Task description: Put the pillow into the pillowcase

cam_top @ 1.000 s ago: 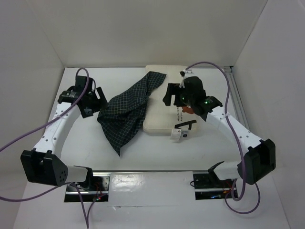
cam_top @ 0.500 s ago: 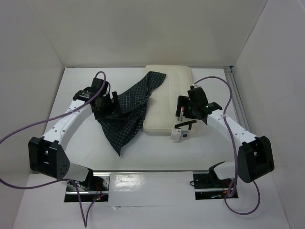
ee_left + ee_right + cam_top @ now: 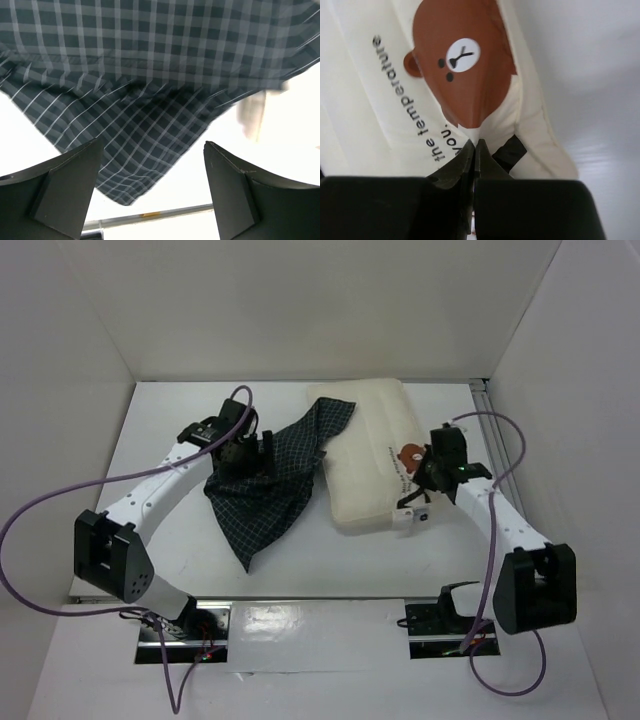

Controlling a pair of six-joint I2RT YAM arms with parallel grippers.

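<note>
The pillow (image 3: 362,455) has slid right, pulled by the right gripper (image 3: 475,150) pinching its cloth. Left of center, the left gripper (image 3: 152,170) hangs wide above the pillowcase (image 3: 150,75), ready to grab.

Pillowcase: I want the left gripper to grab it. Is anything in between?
Nothing visible. The open left gripper hangs right over the pillowcase, with only checked cloth and bare white table showing between its jaws.
</note>
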